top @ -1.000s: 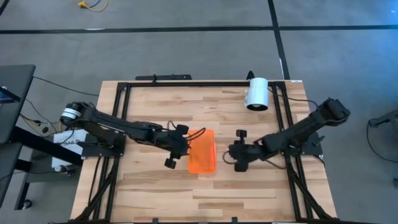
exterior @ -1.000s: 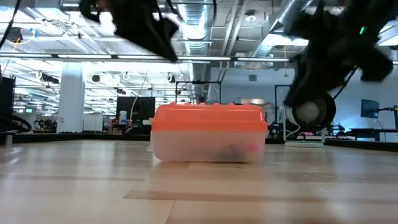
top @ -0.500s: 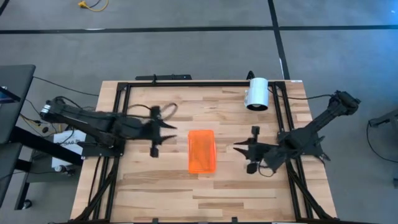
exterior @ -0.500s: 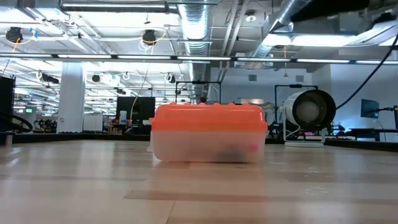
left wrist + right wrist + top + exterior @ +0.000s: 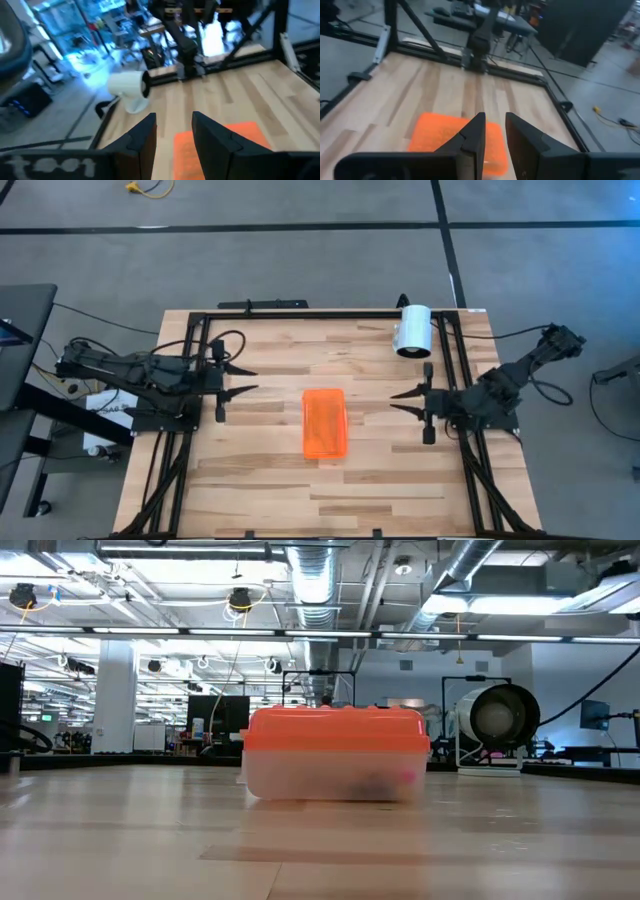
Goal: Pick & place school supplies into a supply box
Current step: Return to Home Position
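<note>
The supply box (image 5: 324, 423) lies in the middle of the table with its ribbed orange lid (image 5: 335, 728) on top of the clear base (image 5: 300, 778). Dark and pink shapes (image 5: 378, 782) show dimly through the base; no pens, pencils or scissors lie on the table. My left gripper (image 5: 243, 380) is open, well to the box's left, pointing at it. My right gripper (image 5: 402, 401) is open, well to the box's right, also pointing at it. Each wrist view shows the box beyond that gripper's fingers, the left gripper (image 5: 172, 127) and the right gripper (image 5: 494, 122).
A white cylinder (image 5: 412, 330) lies on its side near the table's far right corner, also in the low view (image 5: 495, 720). A black frame (image 5: 300, 313) runs around the table's edges. Bare wood lies around the box on all sides.
Both arms have drawn back from the box, the left one toward the table's left edge and the right one toward the right edge, and both have left the low view. The box has stayed where it was, lid on.
</note>
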